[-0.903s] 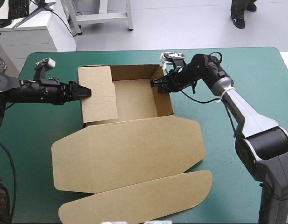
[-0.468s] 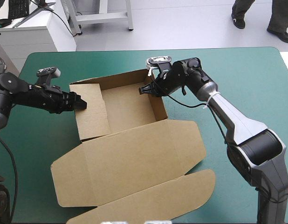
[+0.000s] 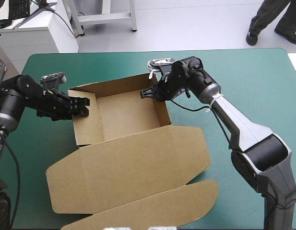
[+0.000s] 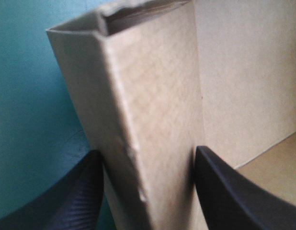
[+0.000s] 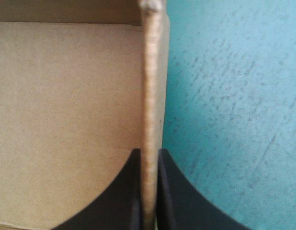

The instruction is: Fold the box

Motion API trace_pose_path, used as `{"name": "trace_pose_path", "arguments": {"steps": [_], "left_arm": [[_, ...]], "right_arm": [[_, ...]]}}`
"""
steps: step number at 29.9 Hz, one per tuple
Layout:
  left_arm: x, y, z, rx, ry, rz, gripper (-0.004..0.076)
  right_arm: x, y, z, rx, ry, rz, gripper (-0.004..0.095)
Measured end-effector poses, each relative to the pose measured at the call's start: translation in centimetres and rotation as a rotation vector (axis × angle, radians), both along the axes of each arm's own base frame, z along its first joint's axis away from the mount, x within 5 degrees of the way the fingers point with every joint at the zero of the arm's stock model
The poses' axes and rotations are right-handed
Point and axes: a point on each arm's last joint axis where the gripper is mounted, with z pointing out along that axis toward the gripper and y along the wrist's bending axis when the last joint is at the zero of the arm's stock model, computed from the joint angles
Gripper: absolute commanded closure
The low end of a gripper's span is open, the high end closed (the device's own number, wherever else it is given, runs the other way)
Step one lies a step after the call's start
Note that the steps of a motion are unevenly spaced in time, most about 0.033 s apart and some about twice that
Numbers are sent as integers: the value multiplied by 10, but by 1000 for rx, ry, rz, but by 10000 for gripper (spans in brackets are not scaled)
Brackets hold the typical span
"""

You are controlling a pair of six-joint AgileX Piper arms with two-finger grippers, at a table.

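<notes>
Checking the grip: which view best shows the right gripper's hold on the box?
Right wrist view: the right gripper pinches the box wall edge-on. The high view shows it small, from above; the left wrist view misses it.

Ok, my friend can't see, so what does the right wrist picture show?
The right gripper pinches one upright wall of the brown box edge-on between its black jaws. The box's bare inside lies on one side of that wall, the teal-green cover on the other.
</notes>
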Motion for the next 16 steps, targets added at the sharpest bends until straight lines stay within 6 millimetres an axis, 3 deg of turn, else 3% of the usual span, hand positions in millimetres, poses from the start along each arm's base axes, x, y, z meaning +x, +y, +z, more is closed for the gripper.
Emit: {"name": "trace_pose_path", "arguments": {"steps": [4,6,11,16], "left_arm": [[0,1,0,3,9,22,381],[0,1,0,5,9,22,433],[0,0,-1,35,11,18,731],[0,-9,-5,137,-5,-12,734]], "right_arm": [[-1,0,0,6,20,-16,908],[-2,0,-1,4,29,-21,908],[-3,-1,-1,2,48,-35,909],[-4,-3,3,-20,53,-34,909]]}}
